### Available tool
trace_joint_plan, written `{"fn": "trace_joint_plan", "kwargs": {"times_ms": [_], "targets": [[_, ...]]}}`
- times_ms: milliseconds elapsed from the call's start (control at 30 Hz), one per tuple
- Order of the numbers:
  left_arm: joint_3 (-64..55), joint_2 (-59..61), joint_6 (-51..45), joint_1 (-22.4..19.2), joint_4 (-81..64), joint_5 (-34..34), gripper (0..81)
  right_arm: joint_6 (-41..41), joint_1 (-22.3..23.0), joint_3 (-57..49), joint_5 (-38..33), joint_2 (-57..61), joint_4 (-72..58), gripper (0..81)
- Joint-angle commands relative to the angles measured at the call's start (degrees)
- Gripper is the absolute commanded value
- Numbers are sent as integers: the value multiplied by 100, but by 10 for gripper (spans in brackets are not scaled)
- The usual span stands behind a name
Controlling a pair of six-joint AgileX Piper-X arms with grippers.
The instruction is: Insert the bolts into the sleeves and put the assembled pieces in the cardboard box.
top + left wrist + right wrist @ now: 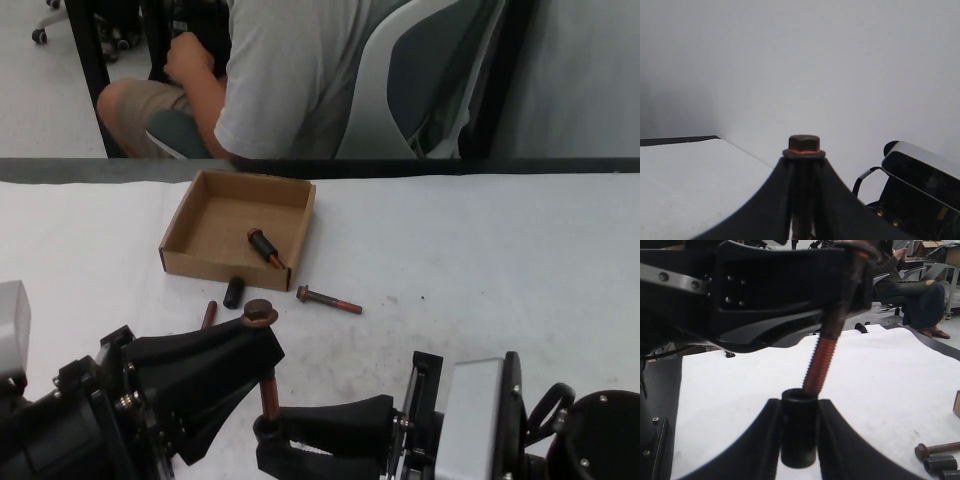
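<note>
My left gripper (pixel 262 348) is shut on a rusty bolt (pixel 262 318), held upright with its hex head (pixel 804 145) just above the black fingers. Directly under it, my right gripper (pixel 799 440) is shut on a black sleeve (pixel 799 426) that stands upright. The bolt's threaded end (pixel 826 360) reaches down to the sleeve's mouth and looks just inside it. The cardboard box (pixel 185 225) sits farther back on the bench, with one assembled piece (pixel 264 246) lying in it.
In front of the box lie a loose bolt (pixel 328 300), a black sleeve (pixel 233 292) and another bolt (pixel 208 315). White cloth (pixel 480 270) covers the bench. A person sits in a chair beyond the far edge.
</note>
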Motion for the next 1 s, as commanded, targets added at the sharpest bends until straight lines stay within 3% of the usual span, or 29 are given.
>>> {"fn": "trace_joint_plan", "kwargs": {"times_ms": [0, 967], "targets": [[-37, -5, -34, -36, -71, 39, 8, -50, 7, -70, 7, 13, -155, 2], [-37, -5, 105, -36, 116, 187, 8, -446, -4, -35, 626, 11, -32, 2]]}}
